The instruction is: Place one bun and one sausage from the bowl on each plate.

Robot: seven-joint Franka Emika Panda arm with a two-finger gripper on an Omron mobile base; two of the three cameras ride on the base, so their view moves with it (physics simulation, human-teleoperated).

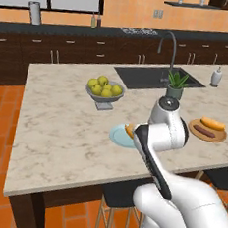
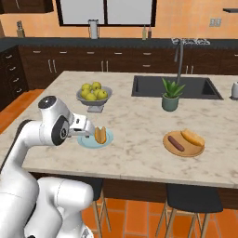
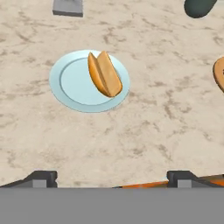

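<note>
In the left base view, a pale blue plate [image 1: 118,135] is lying on the marble counter [image 1: 60,130] near the front edge, half hidden behind the white arm, with the orange edge of a bun [image 1: 129,131] peeking out on its right side. Further right, a tan wooden plate [image 1: 207,131] is carrying a golden bun [image 1: 213,123] on its far side and a dark reddish sausage [image 1: 201,130] lying just beside it on the near side. A grey bowl of yellow-green fruit [image 1: 105,91] is standing further back on the left.

In the right base view, the blue plate [image 2: 95,138] is sitting just beside the arm's wrist, the split bun [image 2: 100,134] resting on its right half. The wooden plate [image 2: 184,143] is lying well apart to the right, with its sausage [image 2: 175,142] to the left of its bun [image 2: 192,137]. A potted plant [image 2: 170,95] is standing by the sink [image 2: 174,87].

In the hand view, the gripper [image 3: 112,178] is hovering above bare counter with its two dark fingertips standing wide apart, holding nothing. The blue plate [image 3: 70,83] is showing a shallow rim and a glossy centre, and the bun [image 3: 104,73], orange-brown and slit lengthwise, is lying across its right part.
</note>
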